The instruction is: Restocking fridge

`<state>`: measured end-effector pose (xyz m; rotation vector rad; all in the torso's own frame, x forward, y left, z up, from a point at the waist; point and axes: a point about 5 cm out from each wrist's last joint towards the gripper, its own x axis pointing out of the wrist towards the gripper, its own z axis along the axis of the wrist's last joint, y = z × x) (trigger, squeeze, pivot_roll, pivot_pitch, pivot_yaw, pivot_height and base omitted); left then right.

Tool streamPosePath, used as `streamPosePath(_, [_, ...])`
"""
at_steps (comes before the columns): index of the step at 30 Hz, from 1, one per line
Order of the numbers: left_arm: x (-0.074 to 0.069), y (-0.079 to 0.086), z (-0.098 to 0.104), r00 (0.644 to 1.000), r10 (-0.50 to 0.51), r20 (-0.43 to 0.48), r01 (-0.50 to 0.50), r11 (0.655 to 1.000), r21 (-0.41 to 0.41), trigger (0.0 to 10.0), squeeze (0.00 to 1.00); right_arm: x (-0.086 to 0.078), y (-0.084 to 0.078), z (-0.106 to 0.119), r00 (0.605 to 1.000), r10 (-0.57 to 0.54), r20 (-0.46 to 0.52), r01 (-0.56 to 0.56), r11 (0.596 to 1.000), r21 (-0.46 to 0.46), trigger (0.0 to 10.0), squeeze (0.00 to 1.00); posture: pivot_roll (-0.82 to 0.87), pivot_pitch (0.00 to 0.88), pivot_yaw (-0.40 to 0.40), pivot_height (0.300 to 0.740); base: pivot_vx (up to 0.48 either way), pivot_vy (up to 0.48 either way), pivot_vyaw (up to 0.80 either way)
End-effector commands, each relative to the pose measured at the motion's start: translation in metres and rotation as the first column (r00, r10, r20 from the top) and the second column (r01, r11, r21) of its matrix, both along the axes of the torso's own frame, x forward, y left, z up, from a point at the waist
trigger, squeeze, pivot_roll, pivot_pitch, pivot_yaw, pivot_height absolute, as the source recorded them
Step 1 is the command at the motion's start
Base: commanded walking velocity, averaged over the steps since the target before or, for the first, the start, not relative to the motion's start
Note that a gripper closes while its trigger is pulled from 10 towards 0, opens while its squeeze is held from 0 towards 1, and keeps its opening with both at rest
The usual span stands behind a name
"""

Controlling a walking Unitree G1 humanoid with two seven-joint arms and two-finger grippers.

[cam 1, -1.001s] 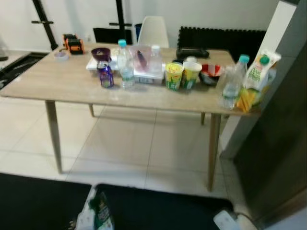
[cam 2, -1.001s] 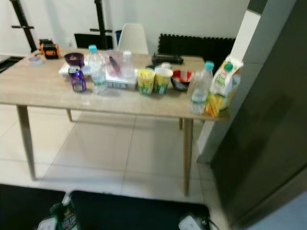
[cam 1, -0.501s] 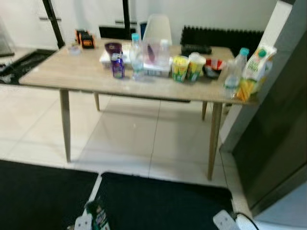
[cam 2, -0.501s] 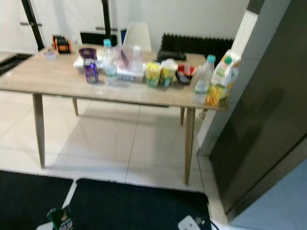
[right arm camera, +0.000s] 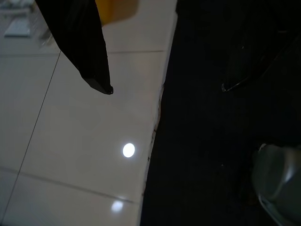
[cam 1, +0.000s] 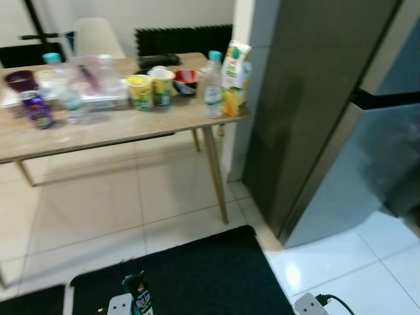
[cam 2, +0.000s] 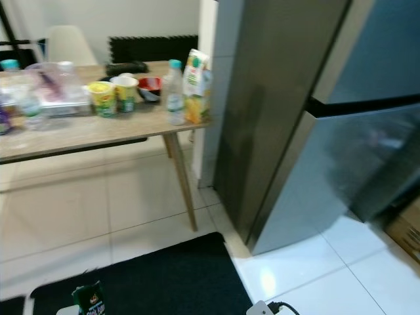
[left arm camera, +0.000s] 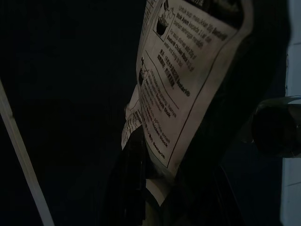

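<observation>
A tiled kitchen floor runs under a wooden surface (cam 1: 118, 128) on the left and a tall grey fridge (cam 2: 295, 98) on the right, doors closed. On the surface stand bottles, cups and a juice carton (cam 1: 235, 79) at its right end. The left gripper (cam 1: 134, 298), low and near, is clamped on a small green soft packet held upright. The fridge lies ahead and to the right of it. The right gripper (right arm camera: 160, 84) hangs over the floor, fingers apart.
</observation>
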<state>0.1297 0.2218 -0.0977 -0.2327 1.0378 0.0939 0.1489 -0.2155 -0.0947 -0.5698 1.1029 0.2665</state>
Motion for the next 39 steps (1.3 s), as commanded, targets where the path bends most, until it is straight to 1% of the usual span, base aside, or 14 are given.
streamPosePath(1, [-0.006,0.000,-0.002,1.000,-0.008,-0.015,0.009,1.000,0.010,10.0,0.00,0.004,-0.001,0.002,1.000,-0.014,0.015,0.014,1.000,0.010,10.0,0.00,-0.08,0.000,-0.023,0.740,0.000,0.000,0.00])
streamPosePath(3, [-0.007,-0.001,-0.002,1.000,-0.016,-0.019,0.016,1.000,0.007,10.0,0.00,0.004,0.000,0.002,1.000,-0.012,0.014,0.011,1.000,0.013,10.0,0.00,-0.08,0.000,-0.023,0.740,0.000,-0.141,0.00])
streamPosePath(6, [-0.008,-0.003,-0.003,0.999,-0.029,-0.021,0.028,1.000,-0.012,10.0,0.00,0.004,0.001,0.002,1.000,-0.013,0.014,0.012,1.000,0.022,10.0,0.00,-0.08,0.000,-0.023,0.740,0.000,-0.471,0.00])
streamPosePath(17, [-0.008,-0.003,-0.003,1.000,-0.020,-0.021,0.019,1.000,-0.012,10.0,0.00,0.003,0.002,0.001,1.000,-0.013,0.008,0.013,0.999,0.031,10.0,0.00,-0.08,0.000,-0.023,0.740,0.000,-0.470,0.00])
streamPosePath(31, [-0.007,-0.006,-0.003,1.000,-0.026,-0.017,0.026,1.000,-0.018,10.0,0.00,0.003,-0.001,0.002,1.000,-0.015,0.014,0.015,0.999,0.028,10.0,0.00,-0.09,0.000,-0.028,0.740,0.000,-0.472,0.00])
streamPosePath(34, [-0.006,-0.006,-0.003,0.999,-0.032,-0.017,0.032,0.999,-0.020,10.0,0.00,0.014,-0.002,0.007,0.998,-0.030,0.060,0.027,0.998,0.048,10.0,0.00,-0.09,0.000,-0.028,0.740,0.000,-0.480,0.00])
streamPosePath(36, [-0.006,-0.006,-0.003,0.999,-0.033,-0.017,0.033,0.999,-0.019,10.0,0.00,0.018,-0.002,0.008,0.996,-0.036,0.078,0.032,0.998,0.057,10.0,0.00,-0.09,0.000,-0.028,0.740,0.000,-0.480,0.00])
streamPosePath(37, [-0.006,-0.006,-0.003,0.999,-0.034,-0.017,0.033,0.999,-0.020,10.0,0.00,0.024,-0.001,0.011,0.994,-0.031,0.101,0.025,0.998,0.065,10.0,0.00,-0.09,0.000,-0.027,0.740,0.000,-0.480,0.00])
streamPosePath(39, [-0.007,-0.006,-0.003,0.999,-0.037,-0.019,0.037,0.999,-0.019,10.0,0.00,0.044,0.004,0.021,0.983,-0.034,0.180,0.016,0.994,0.104,10.0,0.00,-0.09,0.000,-0.024,0.740,0.000,-0.480,0.00])
